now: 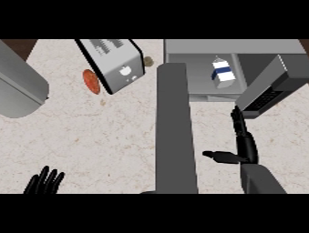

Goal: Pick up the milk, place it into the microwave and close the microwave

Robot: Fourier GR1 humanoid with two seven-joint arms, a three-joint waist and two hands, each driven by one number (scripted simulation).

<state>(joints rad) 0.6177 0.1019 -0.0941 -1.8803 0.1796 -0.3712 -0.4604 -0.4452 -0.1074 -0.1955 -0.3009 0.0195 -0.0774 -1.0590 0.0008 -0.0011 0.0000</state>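
The milk [223,73], a white carton with a blue band, stands inside the grey microwave [190,49] at the upper right. The microwave's door [278,82] is swung out toward me at its left side, seen edge-on as a tall grey slab. My right hand [245,142] is open just below the grey block with the dark panel at the right, fingers straight and pointing up. Its fingertips [237,114] reach the block's lower corner, and I cannot tell if they touch it. Its thumb sticks out to the left. My left hand [44,182] rests open at the lower left, fingers up.
The microwave's door, a tall grey slab [177,132], runs up the middle of the view and hides the counter behind it. A toaster-like appliance [113,63] sits at the upper middle, with a red round item [90,81] beside it. A large grey cylinder [8,82] lies at the left.
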